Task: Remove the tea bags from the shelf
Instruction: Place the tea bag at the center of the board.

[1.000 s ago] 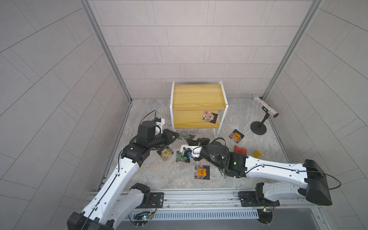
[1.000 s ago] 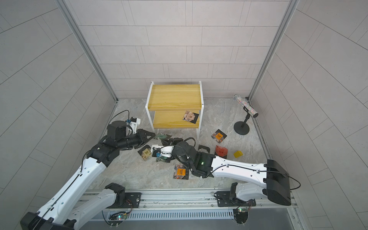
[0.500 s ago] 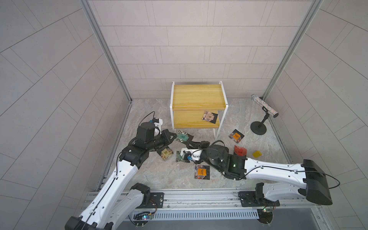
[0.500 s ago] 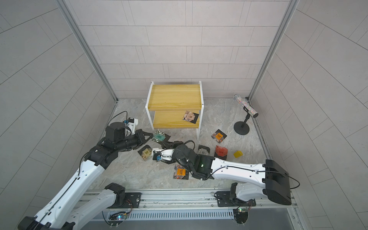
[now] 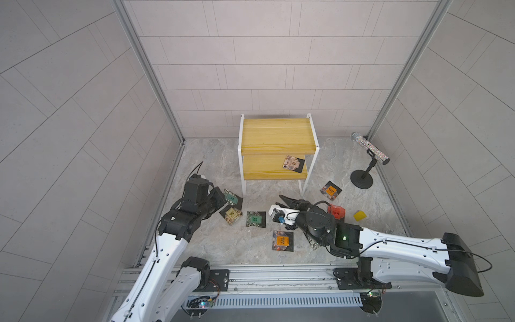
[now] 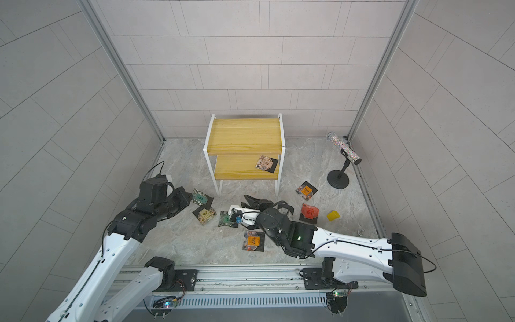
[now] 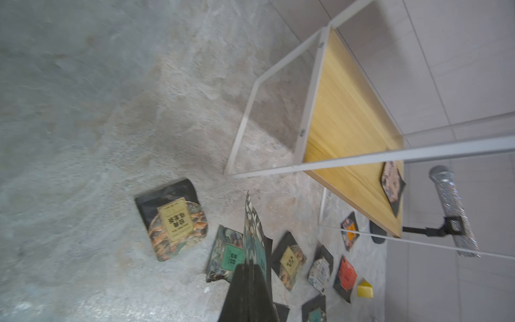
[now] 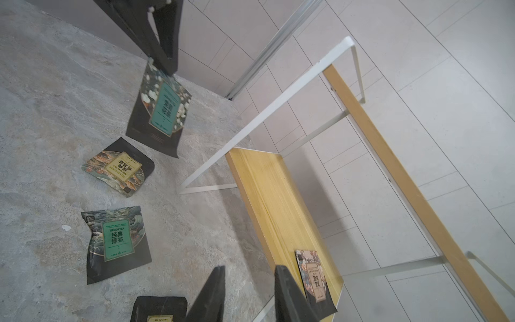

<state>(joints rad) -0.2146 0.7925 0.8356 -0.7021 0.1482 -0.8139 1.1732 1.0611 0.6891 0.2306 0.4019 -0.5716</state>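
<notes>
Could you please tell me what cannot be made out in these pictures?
Back of the lower board of the shelf: hidden under the upper board in both top views.
Patterned tea bag: mostly covered by the right arm in a top view.
Black tea bag: cut off by the right wrist view's edge.
Teal tea bag: print edge-on and blurred in the left wrist view.

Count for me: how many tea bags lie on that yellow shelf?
1. The tea bag lies on the lower board of the shelf, near its right end. The upper board holds none. It hides part of the lower one from above, but wrist views show nothing more.
</notes>
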